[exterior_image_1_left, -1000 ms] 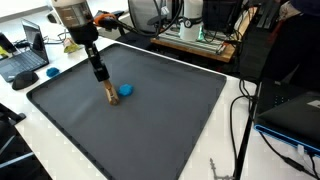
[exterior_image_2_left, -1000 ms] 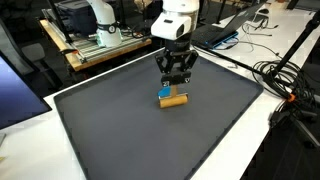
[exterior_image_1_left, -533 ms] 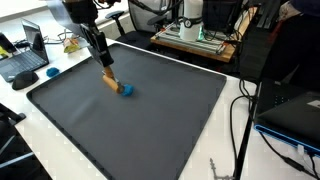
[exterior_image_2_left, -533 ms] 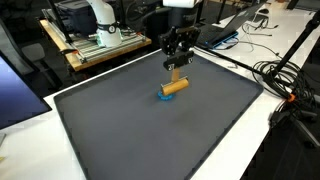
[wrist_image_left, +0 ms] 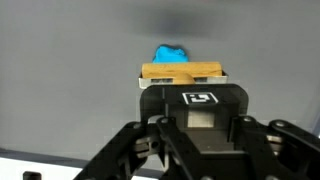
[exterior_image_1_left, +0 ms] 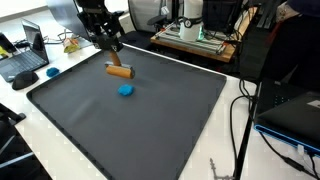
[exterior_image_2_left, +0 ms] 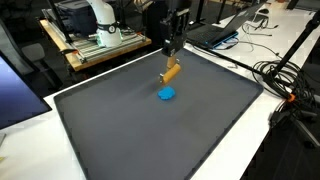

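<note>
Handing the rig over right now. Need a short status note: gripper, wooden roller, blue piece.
The gripper is shut on the wooden roller.
The roller hangs tilted under the fingers and appears clear of the dark mat, near its far edge.
The blue piece lies on the mat, apart from the roller and untouched.
Done: roller gripped and raised.
Left: roller not yet set down; blue piece not handled.
</note>
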Tool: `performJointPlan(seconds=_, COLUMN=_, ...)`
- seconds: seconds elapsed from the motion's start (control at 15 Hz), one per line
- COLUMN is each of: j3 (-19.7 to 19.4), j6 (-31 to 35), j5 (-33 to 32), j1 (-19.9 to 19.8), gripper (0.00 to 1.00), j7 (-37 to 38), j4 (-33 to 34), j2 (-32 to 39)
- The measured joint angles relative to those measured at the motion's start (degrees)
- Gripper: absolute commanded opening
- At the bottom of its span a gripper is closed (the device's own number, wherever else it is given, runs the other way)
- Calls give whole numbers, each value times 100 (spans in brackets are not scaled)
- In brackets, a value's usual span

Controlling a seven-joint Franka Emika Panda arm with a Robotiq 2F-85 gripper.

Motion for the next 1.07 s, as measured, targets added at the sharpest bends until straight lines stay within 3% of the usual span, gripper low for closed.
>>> performJointPlan(seconds=0.13, j3=9, j6=-4, j5=0, j1=-18, gripper=47, j7=-164, j4=0, j2=-18)
performJointPlan(seconds=0.2, j3=11, j6=-4, j5=0, j1=-19, gripper=22, j7=-194, j4=0, j2=-18)
performJointPlan(seconds=0.47, j3=43, j6=48, j5=-1, j1=-19, gripper=22, j7=-361, j4=0, j2=35)
performJointPlan(seconds=1.07, j3=263, j6=775, j5=-1, j1=-319, gripper=22, j7=-2916, j4=-54, j2=604)
